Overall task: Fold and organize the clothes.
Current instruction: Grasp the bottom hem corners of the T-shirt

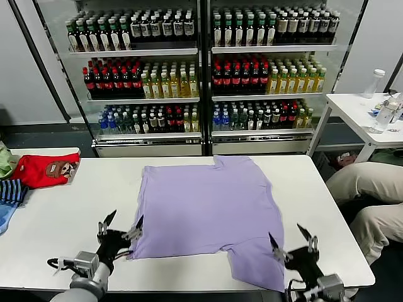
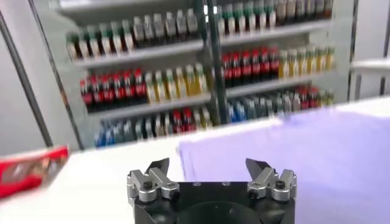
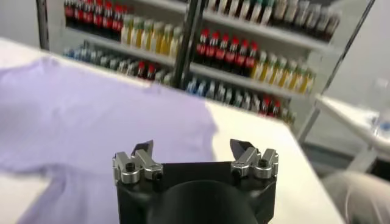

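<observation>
Beside the T-shirt (image 1: 211, 211), only head and left wrist views show red cloth (image 1: 44, 168).

Head view: looks forward and down from above the white table (image 1: 75, 201); drinks shelves (image 1: 201, 69) fill the upper frame.
Left wrist view: sits low behind the left gripper (image 2: 208, 167), facing the shelves across the table.
Right wrist view: close behind the right gripper (image 3: 193, 149), probably angled toward the table's far corner.
Shared: all three show the lavender T-shirt (image 1: 211, 204) and the shelves.
</observation>
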You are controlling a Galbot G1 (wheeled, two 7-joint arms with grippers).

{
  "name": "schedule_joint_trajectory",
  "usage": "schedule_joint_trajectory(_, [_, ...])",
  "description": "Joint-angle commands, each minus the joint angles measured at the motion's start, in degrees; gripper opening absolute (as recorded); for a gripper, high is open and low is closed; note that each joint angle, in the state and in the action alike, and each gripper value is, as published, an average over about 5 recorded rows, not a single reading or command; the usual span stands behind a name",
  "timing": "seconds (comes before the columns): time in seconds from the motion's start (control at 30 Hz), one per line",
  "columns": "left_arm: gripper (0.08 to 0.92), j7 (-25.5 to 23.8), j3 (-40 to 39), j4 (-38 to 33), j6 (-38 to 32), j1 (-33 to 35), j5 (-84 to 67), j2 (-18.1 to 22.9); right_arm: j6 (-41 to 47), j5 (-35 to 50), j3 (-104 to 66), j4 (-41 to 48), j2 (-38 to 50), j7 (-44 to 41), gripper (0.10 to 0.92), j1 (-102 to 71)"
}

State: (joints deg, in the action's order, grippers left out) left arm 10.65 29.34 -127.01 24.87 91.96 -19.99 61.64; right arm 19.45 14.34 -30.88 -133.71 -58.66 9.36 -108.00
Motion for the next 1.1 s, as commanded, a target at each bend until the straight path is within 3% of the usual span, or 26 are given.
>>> schedule_joint_trajectory(0.03, [0.823, 3.62, 0.33, -3.21, 5.77, 8.99, -2.67, -2.75, 0.36, 0.81, 0.03, -0.77, -0.61, 0.69, 0.823, -6.08])
schedule_joint_trajectory(0.67, [0.823, 1.78, 1.14, 3.19, 5.09, 5.47, -4.24, -1.83, 0.16, 2.00, 4.12, 2.01, -2.08, 2.41, 0.811, -4.07])
schedule_joint_trajectory(0.83, [0.759, 0.92, 0.90, 4.20, 4.16, 5.21, -5.70, -1.14, 1.44, 4.73, 5.18, 2.23, -2.04, 3.22, 0.690, -3.86])
schedule_joint_trajectory(1.1, [0.530, 0.88, 0.34, 3.66, 4.03, 5.78, -6.10, -0.41, 1.82, 6.73, 6.10, 2.63, -1.71, 3.16, 0.466, -3.42])
